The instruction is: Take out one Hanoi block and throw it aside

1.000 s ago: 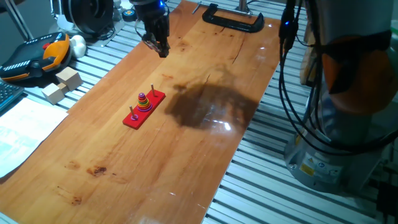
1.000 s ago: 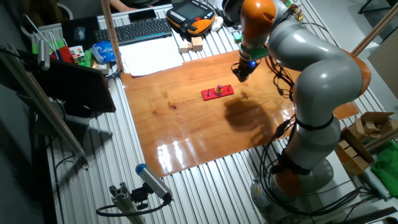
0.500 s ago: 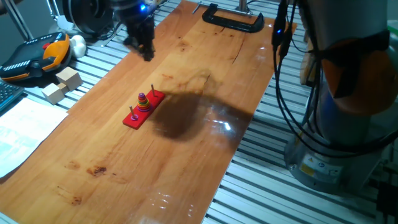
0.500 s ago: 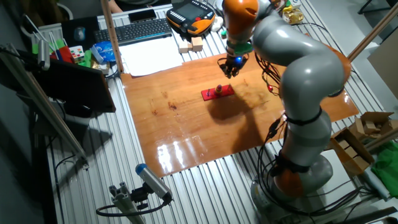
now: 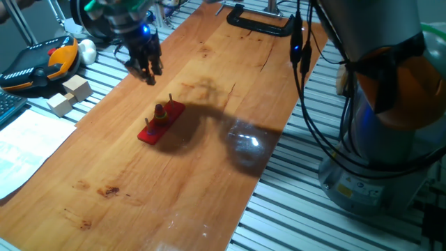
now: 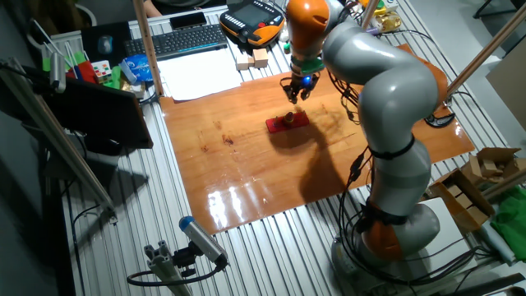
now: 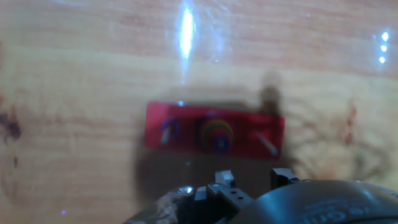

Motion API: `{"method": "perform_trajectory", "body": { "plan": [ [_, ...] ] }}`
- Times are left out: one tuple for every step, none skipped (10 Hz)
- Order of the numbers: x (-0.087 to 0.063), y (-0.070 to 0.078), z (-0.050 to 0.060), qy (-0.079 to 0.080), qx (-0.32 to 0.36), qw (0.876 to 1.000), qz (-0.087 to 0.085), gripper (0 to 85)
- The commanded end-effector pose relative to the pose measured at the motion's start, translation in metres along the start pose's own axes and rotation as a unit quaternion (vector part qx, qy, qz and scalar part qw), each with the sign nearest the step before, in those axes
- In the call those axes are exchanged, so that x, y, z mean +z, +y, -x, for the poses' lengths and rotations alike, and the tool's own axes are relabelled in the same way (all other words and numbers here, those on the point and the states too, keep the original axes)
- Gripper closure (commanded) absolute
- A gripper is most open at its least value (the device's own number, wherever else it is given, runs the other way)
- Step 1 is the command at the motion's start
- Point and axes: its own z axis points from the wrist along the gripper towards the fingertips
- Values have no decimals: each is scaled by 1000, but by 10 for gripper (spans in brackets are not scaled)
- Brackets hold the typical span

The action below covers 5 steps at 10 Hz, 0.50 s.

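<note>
Listing, left to right, as seen in one fixed view unless noted:
Paper: white sheet at the left edge, off the board
Pendant: orange and black handset on the slatted bench, far left
Blocks: two pale wooden pieces beside the pendant, off the board
Gripper: gripper hanging over the board's left edge, above and behind the base, apart from it; holding nothing; fingers pointing down; jaws seem slightly parted, but the blur means I cannot tell for sure; in the other fixed view gripper sits just beyond the base
Base: red base lying flat on the board, in the arm's shadow; three pegs; hand view shows base lengthwise across the frame
Stack: coloured Hanoi rings on the middle peg; one small purple ring on the left peg in the hand view; right peg bare
Board: wooden board running diagonally over the bench
Clamp: black clamp at the board's far end
Cables: black cables hanging beside the arm
Arm: grey and orange arm at the right
</note>
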Motion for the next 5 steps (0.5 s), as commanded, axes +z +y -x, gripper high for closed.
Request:
{"method": "perform_trajectory", "body": {
  "plan": [
    [5, 1, 3, -1, 0, 1000, 1, 450],
    [12, 3, 8, -2, -2, 1000, 0, 430],
    [18, 4, 11, -1, -2, 1000, 1, 420],
    [23, 6, 13, 0, -3, 1000, 2, 417],
    [30, 9, 14, -2, -3, 1000, 2, 417]
  ]
}}
